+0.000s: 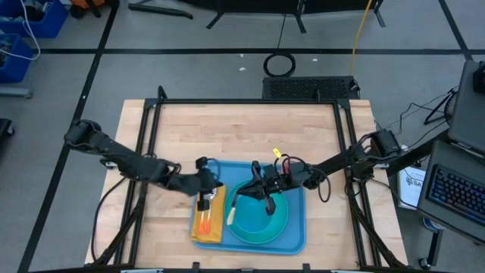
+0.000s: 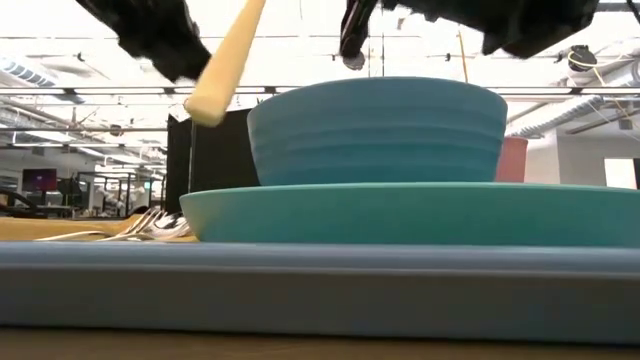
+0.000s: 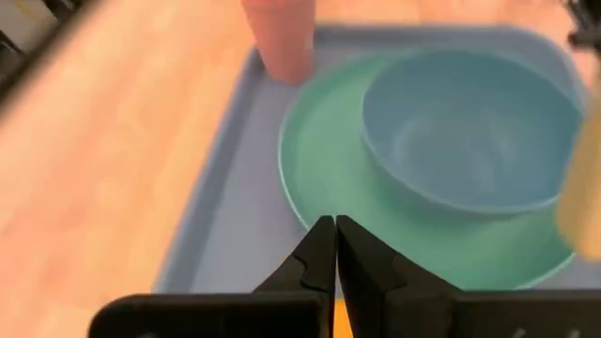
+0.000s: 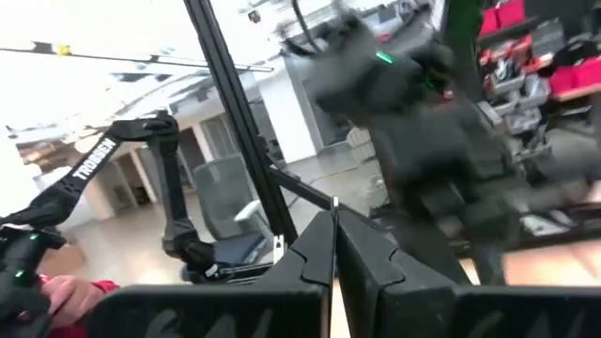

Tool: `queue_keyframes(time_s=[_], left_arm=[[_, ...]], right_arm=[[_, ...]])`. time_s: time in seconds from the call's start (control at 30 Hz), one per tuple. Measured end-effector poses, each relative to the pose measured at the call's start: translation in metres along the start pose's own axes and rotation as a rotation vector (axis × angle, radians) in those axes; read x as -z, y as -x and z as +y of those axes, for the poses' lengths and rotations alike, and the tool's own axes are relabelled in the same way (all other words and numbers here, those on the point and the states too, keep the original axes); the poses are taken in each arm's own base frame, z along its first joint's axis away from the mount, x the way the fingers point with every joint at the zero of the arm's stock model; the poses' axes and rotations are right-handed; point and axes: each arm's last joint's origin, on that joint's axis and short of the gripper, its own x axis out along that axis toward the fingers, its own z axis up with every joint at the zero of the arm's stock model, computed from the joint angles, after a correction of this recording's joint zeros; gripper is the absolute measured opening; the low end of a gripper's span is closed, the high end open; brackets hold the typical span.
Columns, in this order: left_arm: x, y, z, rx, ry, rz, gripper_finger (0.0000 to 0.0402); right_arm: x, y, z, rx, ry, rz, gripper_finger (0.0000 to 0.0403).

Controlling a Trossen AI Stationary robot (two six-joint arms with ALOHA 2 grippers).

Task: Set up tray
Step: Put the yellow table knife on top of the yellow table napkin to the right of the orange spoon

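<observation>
Tray [image 1: 295,241] lies at the desk's [image 1: 242,129] near edge, bearing plate [image 1: 258,231], bowl [image 2: 377,130], napkin [image 1: 208,224]. Left pincer [image 1: 203,203] closed, empty, above napkin; right pincer [image 1: 261,186] closed over the bowl, grasp on the wooden utensil [image 2: 225,65] unclear. Placement step; next, lower it gently.

The tray [image 1: 295,241] is seen lying flat on the bench [image 1: 242,136], near its front edge and about midway across. It is a large light-blue rectangle with rounded corners and a raised rim. From the low view its long rim [image 2: 320,285] is shown level, running right across, resting on the bench.
</observation>
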Motion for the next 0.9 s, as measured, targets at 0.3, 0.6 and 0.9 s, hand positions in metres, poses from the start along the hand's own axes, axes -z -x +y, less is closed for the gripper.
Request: queue_keyframes(time_s=[0.3, 0.6, 0.9], left_arm=[[0.004, 0.046, -0.041, -0.094, -0.045, -0.191, 0.0019], [0.022, 0.071, -0.070, -0.140, -0.011, -0.282, 0.0019], [0.031, 0.087, -0.082, -0.184, -0.010, -0.350, 0.0019]], right_arm=[[0.021, -0.046, -0.010, -0.059, -0.107, 0.062, 0.0000], [0.039, -0.077, -0.031, -0.002, -0.178, 0.093, 0.0000], [0.042, -0.076, -0.048, 0.080, -0.227, 0.105, 0.0000]])
